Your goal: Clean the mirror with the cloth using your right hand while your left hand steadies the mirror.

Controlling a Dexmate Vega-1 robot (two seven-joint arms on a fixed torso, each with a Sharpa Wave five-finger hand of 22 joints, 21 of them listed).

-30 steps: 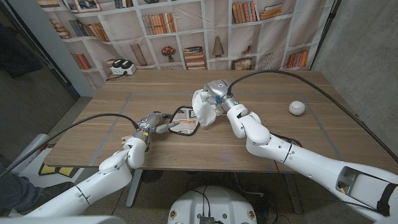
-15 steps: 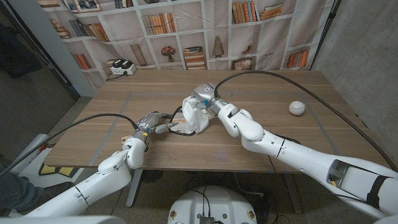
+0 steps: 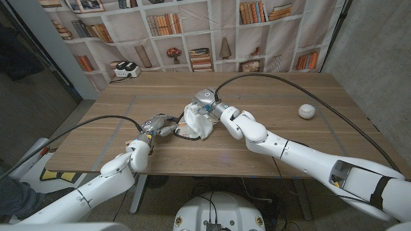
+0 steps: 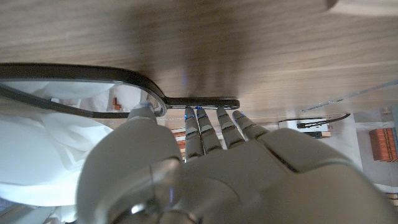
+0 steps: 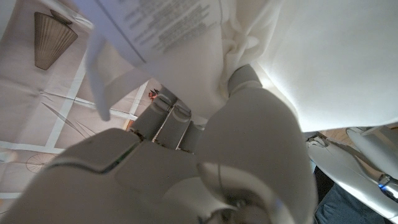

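Near the tabletop's middle, the mirror (image 3: 183, 130) is being pinned by its handle under the left hand (image 3: 156, 125), fingertips (image 4: 211, 118) pressed down, so the cloth (image 3: 196, 120), bunched in the right hand's (image 3: 207, 106) closed fingers, can be rubbed across the glass.

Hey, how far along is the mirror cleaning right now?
Setup looks done: the left hand has its fingers on the mirror's handle, and the right hand grips the white cloth. In hand: the cloth is down on the mirror, so wiping appears underway. Left: the cloth covers most of the glass, so how clean it is cannot be told.
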